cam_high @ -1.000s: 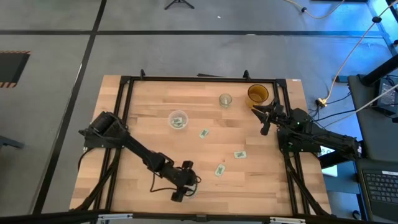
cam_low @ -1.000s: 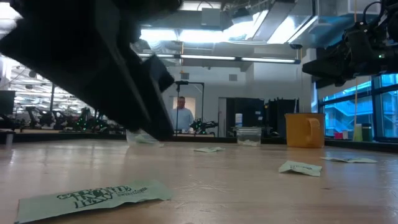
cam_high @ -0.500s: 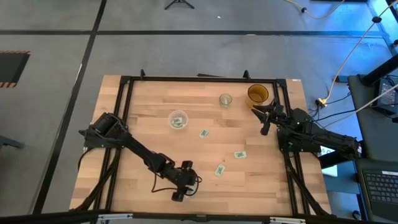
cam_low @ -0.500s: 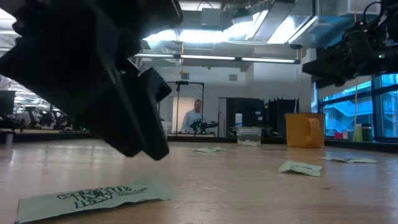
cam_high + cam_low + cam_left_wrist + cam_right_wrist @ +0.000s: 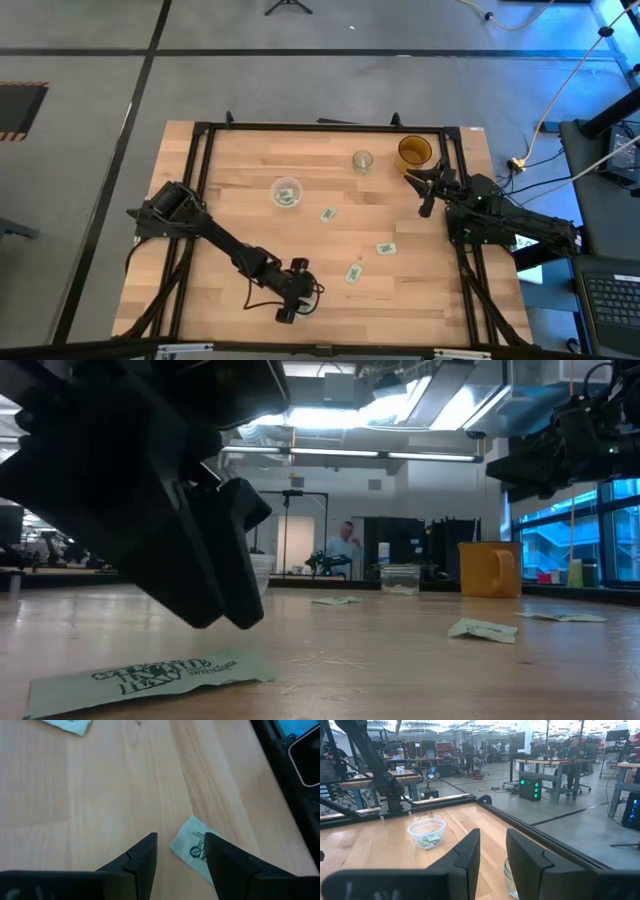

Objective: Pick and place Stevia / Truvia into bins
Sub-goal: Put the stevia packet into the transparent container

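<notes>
Showing four loose sachets (image 5: 353, 273), three cups (image 5: 286, 192); both grippers (image 5: 180, 851) gape empty

We see our left hand (image 5: 225, 575) sitting lower over the bench (image 5: 400, 650) than a second ago, swung a little toward the near edge, so in the low view it now covers more of the room behind. In the high view it shifts only slightly. The person (image 5: 348, 547) in the background stands further right than before.
</notes>
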Controlling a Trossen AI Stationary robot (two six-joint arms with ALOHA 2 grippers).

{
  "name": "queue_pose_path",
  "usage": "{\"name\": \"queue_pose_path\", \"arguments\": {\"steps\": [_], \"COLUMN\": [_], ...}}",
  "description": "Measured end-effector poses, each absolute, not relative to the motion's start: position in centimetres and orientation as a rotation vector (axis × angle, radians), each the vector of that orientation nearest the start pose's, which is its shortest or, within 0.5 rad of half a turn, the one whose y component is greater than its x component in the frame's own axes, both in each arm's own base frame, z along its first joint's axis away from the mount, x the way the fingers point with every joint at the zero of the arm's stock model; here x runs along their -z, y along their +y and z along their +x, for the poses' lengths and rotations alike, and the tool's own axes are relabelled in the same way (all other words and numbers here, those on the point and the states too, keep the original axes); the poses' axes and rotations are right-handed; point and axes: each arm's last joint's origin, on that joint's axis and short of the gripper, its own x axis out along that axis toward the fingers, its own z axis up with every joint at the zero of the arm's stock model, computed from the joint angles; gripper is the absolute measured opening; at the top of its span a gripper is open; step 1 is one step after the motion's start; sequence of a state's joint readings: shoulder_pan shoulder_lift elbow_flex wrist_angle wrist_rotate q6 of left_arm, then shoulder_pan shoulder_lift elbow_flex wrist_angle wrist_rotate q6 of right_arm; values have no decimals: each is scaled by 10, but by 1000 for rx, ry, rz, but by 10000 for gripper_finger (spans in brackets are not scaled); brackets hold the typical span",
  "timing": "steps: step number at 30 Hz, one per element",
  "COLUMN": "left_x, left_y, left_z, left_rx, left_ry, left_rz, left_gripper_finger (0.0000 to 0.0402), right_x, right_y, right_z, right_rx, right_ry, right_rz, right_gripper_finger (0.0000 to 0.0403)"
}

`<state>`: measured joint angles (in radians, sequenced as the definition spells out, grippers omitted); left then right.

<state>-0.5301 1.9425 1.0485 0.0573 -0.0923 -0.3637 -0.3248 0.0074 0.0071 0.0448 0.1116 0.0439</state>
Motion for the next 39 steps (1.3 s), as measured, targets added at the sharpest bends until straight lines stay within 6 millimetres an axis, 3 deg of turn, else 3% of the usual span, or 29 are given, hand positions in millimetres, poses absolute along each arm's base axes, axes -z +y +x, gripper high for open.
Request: {"name": "queue_pose_path", "arguments": {"steps": [16,24,39], "left_x": [-106,-103,-102], "left_y": [-196,-200,-200], "left_z": [332,328,327], "left_rx": [278,295,296], "left_ry": [869,878,886], "left_rz": [-48,14,17], "left_gripper_finger": [148,121,114], "right_x": [-170,-170,-170], "right_y": [-34,-34,-34], "right_z": [91,91,91], "right_rx": [435,435,435], "right_ry": [-54,-54,-54], "right_rz": [38,38,38], "right_gripper_finger": [99,99,99]}}
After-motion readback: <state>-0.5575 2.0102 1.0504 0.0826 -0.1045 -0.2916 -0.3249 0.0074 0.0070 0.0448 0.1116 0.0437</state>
